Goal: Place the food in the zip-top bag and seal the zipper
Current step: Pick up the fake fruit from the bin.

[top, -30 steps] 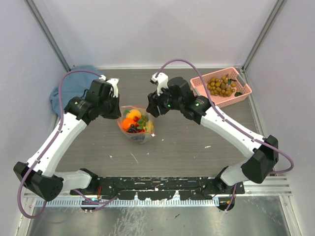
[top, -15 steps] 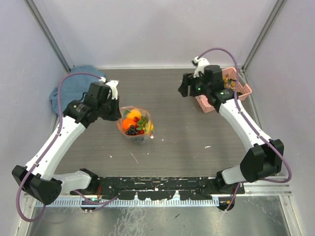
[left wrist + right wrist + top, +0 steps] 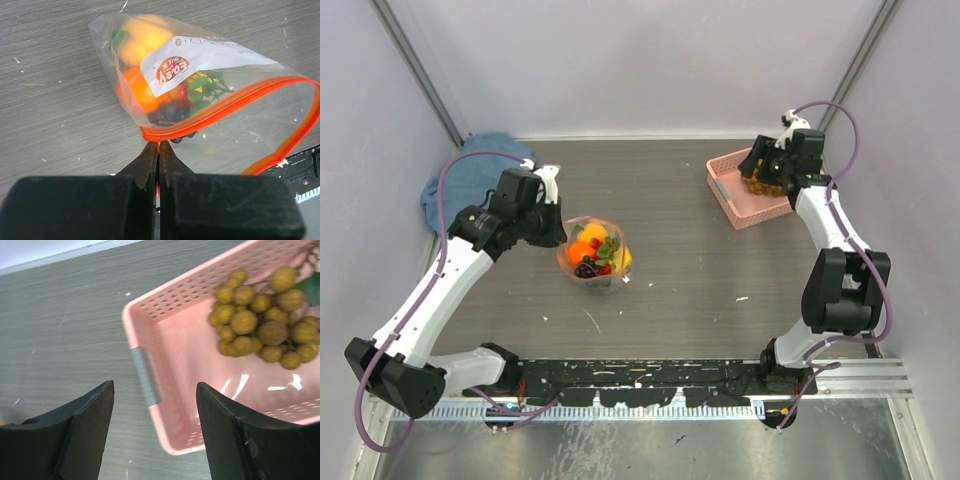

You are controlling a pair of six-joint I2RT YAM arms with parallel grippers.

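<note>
View from above of 2 robot arms on a grey worktop. A clear zip-top bag sits near the middle of the worktop, a little toward the left edge. It already holds food: an orange fruit, a yellow fruit and darker pieces beneath.

The left fingers are pressed together on one end of the orange-red zipper. This probably pins the bag and keeps its mouth gaping for loading; the strip is plainly not yet sealed.

The right fingers stand apart with nothing between them, above the pink basket at the far right corner. A bunch of olive-brown longans lies inside the basket, the 1 piece of food seen outside the bag. The arm seems placed there to collect it. A blue cloth lies crumpled at the far left corner.

Compared with 1 second earlier, the right arm has swung away from the bag, where its fingers were close to the mouth, across to the basket. The left arm, the bag and the basket have not moved.
</note>
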